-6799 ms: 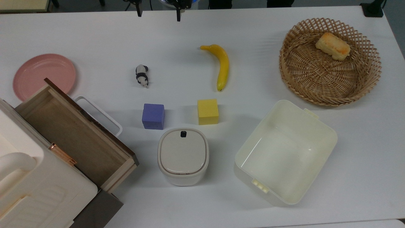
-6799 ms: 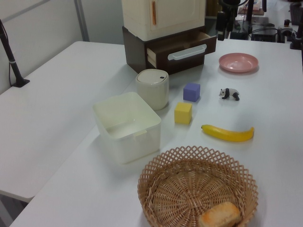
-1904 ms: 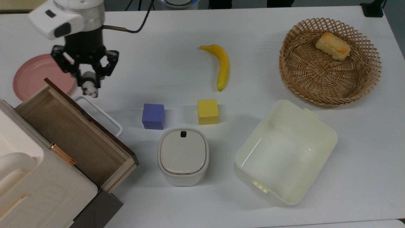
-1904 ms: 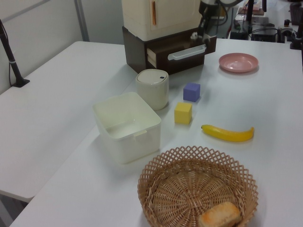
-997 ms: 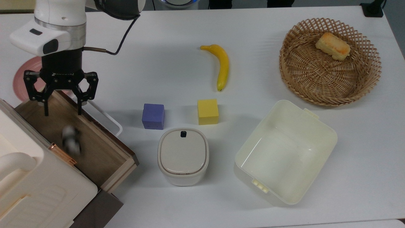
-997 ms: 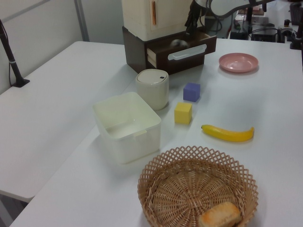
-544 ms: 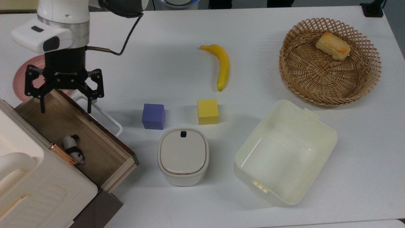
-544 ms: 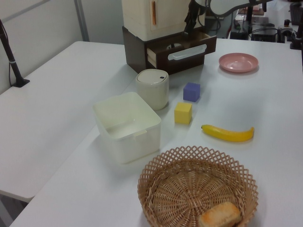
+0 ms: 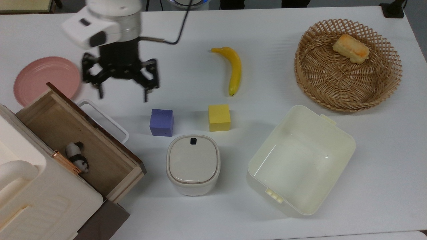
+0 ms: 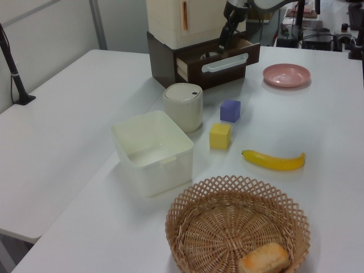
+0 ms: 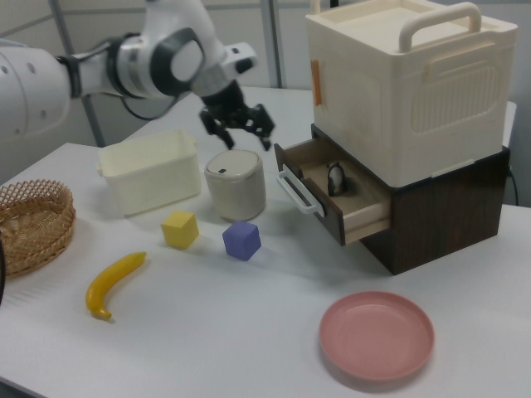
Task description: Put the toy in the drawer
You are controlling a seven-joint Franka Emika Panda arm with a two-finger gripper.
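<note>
Broadly, the white surface [image 9: 267, 30] carries everything, with the cream cabinet [image 11: 411, 79] on its dark brown base standing at the top view's lower left. Its drawer [image 9: 71, 140], a light-wood box with a dark front panel and a white loop handle [image 9: 106, 120], is pulled open, and the toy [image 9: 77, 160], a small black-and-white panda, lies inside on the wooden floor near the cabinet's edge. A round wicker basket [image 9: 347, 90] with an open lattice rim holds a golden piece of bread [image 9: 351, 48] at the top view's upper right. Below it sits a smooth cream plastic tub [image 9: 300, 186], set at an angle. The white arm [image 11: 99, 66] reaches over the surface from the right view's left, its wrist bent downward so the black gripper [image 9: 122, 96] points at the surface between the drawer handle and the purple cube [image 9: 161, 122]; the jaws are spread wide and hold nothing. A flat pink plate [image 9: 40, 80] rests just beyond the drawer's far corner. A rounded beige bin with a closed lid [image 9: 192, 164] stands near the purple cube and the yellow cube [image 9: 219, 117], both soft-edged blocks. A glossy curved banana [image 9: 234, 70] lies beyond the yellow cube.
</note>
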